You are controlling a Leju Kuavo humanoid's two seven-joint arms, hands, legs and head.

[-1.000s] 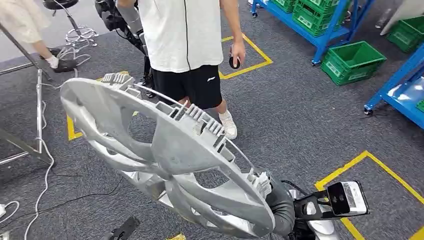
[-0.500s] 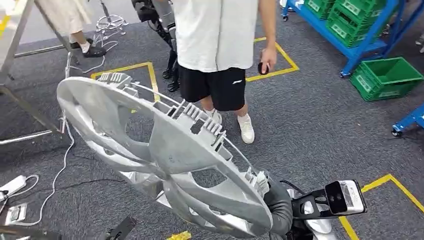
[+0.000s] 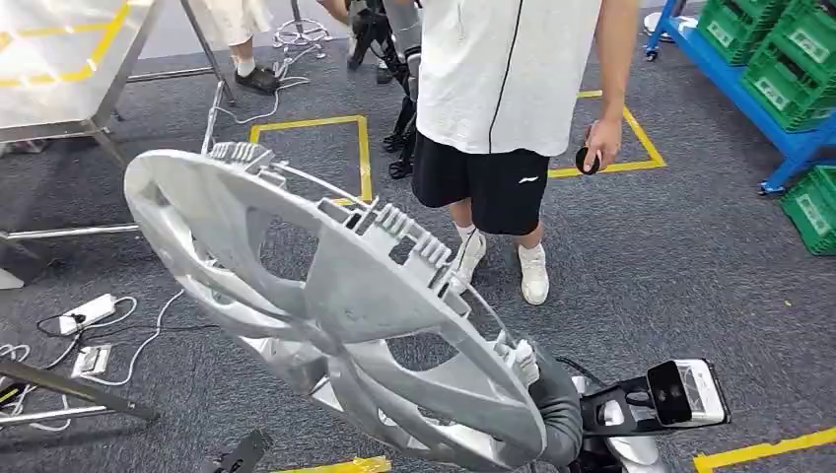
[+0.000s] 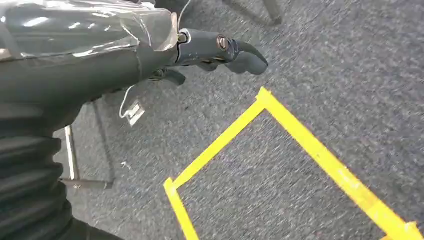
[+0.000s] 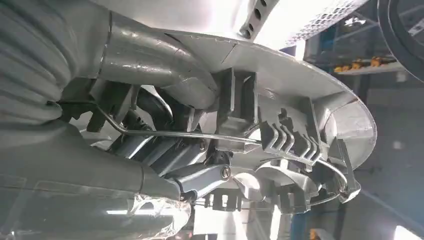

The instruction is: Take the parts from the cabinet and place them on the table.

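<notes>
Wheel cover: moulded plastic, silver-painted, satin sheen, with ribbed clips and a thin metal wire ring on its inner face. Right hand: grey ribbed cover, glossy metallic fingers. Left hand: dark, under clear glossy film. Floor: rough grey carpet, yellow tape lines. Counter: brushed, reflective metal.

We can read no words or numbers; we see only a small white brand logo on the person's black shorts, without letters.
</notes>
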